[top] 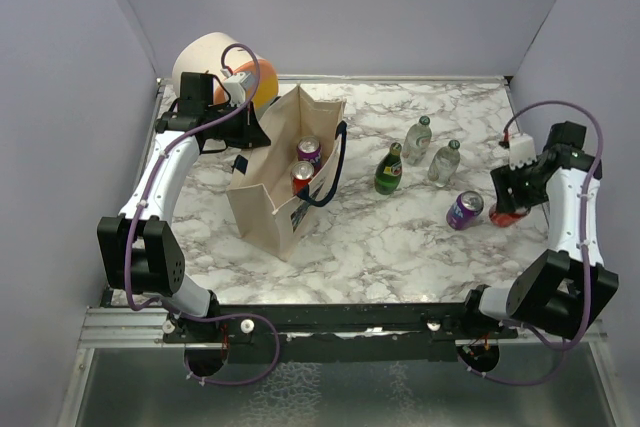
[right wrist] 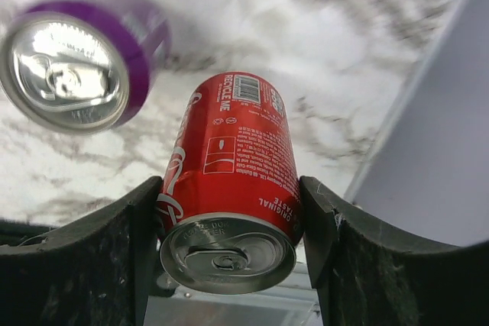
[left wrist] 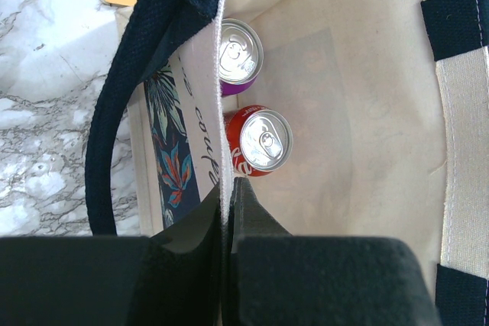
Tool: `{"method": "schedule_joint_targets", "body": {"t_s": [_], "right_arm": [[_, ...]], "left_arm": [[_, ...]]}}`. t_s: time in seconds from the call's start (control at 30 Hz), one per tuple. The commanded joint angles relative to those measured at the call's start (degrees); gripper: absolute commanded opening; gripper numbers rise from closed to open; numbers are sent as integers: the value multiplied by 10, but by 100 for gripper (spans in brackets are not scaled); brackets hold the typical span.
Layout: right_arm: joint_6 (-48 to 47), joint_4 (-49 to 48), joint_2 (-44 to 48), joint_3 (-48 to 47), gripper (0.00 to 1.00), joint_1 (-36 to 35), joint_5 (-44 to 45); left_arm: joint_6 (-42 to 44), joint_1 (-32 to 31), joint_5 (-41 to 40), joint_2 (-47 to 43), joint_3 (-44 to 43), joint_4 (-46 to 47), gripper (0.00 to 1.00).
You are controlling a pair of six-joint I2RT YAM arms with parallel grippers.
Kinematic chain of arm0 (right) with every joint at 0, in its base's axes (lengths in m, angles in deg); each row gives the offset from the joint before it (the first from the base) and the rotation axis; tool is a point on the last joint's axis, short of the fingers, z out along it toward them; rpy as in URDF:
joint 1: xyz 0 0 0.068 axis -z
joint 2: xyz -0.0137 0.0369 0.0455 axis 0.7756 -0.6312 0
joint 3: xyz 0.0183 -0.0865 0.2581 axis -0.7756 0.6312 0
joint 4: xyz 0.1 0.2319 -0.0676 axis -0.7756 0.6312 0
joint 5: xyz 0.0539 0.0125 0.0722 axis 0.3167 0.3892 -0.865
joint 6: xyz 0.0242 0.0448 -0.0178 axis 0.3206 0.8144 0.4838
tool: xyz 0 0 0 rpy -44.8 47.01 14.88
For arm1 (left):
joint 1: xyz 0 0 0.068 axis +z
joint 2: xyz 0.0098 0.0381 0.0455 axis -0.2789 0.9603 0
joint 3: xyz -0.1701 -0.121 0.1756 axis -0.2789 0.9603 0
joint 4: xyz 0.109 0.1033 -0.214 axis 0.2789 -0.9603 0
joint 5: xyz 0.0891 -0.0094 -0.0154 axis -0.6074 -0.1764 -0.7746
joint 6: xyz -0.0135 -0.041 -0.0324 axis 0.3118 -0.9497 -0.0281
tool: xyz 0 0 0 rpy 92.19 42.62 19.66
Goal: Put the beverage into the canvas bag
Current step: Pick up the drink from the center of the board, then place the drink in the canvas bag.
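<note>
- Right gripper clasps the red cola can, one finger against each flank. The can stands roughly upright, long axis 12-to-6 in the wrist view, lid at 6.
- Left gripper is pinched onto the canvas bag at its rim, holding the mouth open.
- From the right gripper the bag lies at 9 o'clock, well apart.
- Loose purple can sits just beside at 9. The green bottle and clear bottle stand toward 10, so lifting before crossing looks wise.
- Side wall is close at 3.
- Bagged red can and bagged purple can hug one side, with open room beside them.
</note>
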Motion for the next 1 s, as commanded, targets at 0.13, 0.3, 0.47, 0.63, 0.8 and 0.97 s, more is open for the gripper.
{"method": "schedule_joint_targets", "body": {"t_s": [0.13,0.3,0.47,0.63,0.8,0.97], "right_arm": [[103,-31,-39,-211,2,6,7],[144,-2,-83,-352,1,-4,-41],[177,4,-114,-447,1,-61,-69],[192,7,-151,-552,1,-150,-77],[193,12,-198,-643,1,-258,-92],[189,-3,-244,-706,1,-366,-90]], "left_arm": [[-8,2,7,-12,-14,27,0],[-9,0,6,-15,-13,26,0],[-1,-3,7,-19,-7,26,0],[6,-4,8,-19,-5,21,0],[11,-4,7,-20,-4,20,0],[28,-4,8,-21,-2,8,0]]}}
